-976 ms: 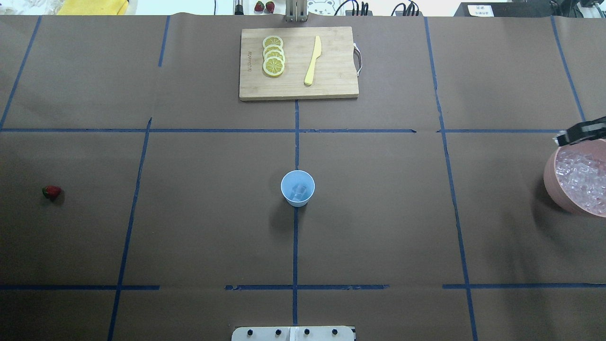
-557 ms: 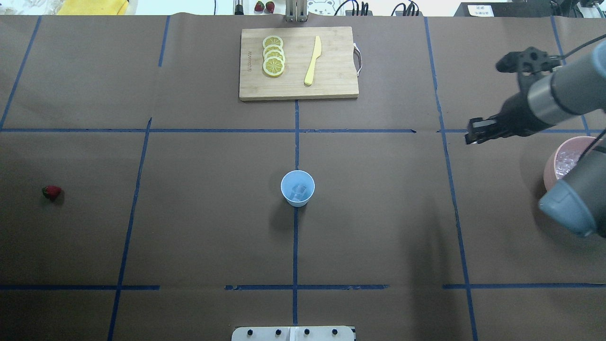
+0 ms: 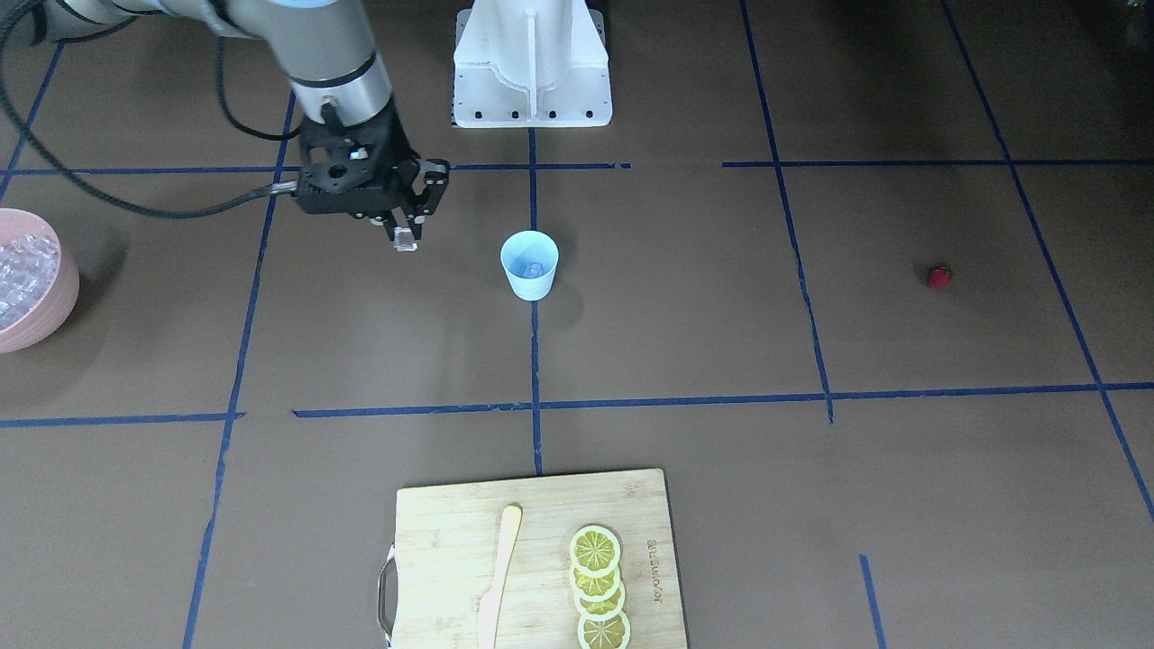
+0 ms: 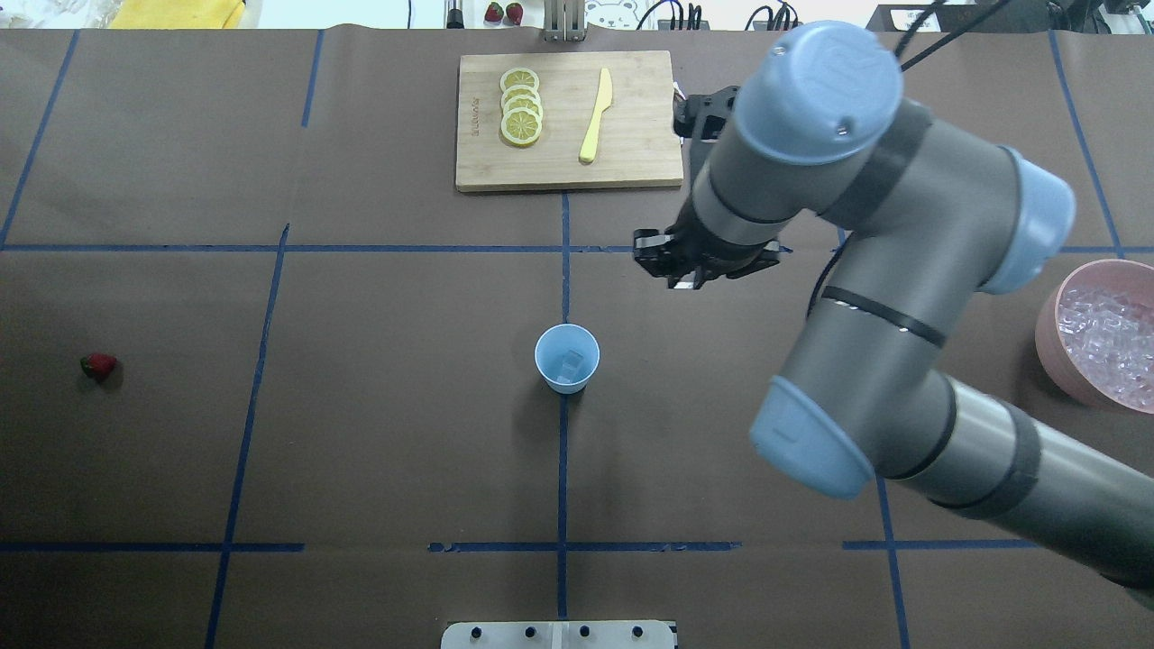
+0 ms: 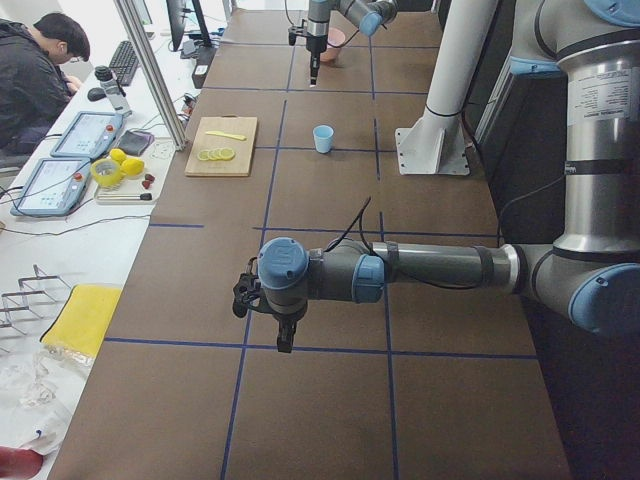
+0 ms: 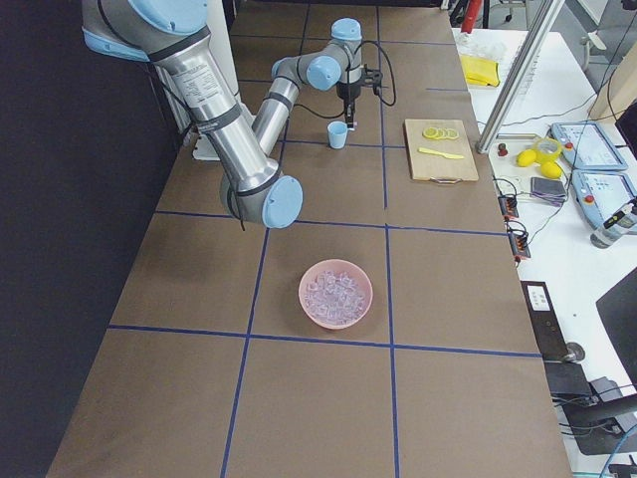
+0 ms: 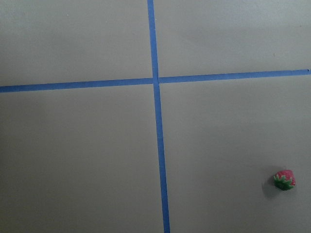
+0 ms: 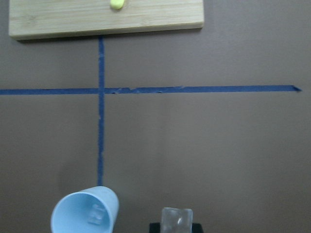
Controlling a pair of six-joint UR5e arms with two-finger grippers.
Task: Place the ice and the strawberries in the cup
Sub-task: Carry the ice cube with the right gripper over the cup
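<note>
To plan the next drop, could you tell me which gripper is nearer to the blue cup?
The right. The right gripper, holding an ice cube, hangs close beside the cup on the robot's right; the left gripper hovers far off on the robot's left.

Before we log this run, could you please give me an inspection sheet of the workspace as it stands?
Surface: brown paper-covered table, blue tape grid.
Job's things: cup upright at centre, one cube inside; strawberry lying far on the robot's left; pink bowl of ice on its right.
Clutter: cutting board with lemon slices and yellow knife.
Grippers: right gripper shut on an ice cube, short of the cup; left gripper empty, whether open or shut unclear.
Cables: black cable at the right wrist.
Surroundings: operator seated at a side desk.
</note>
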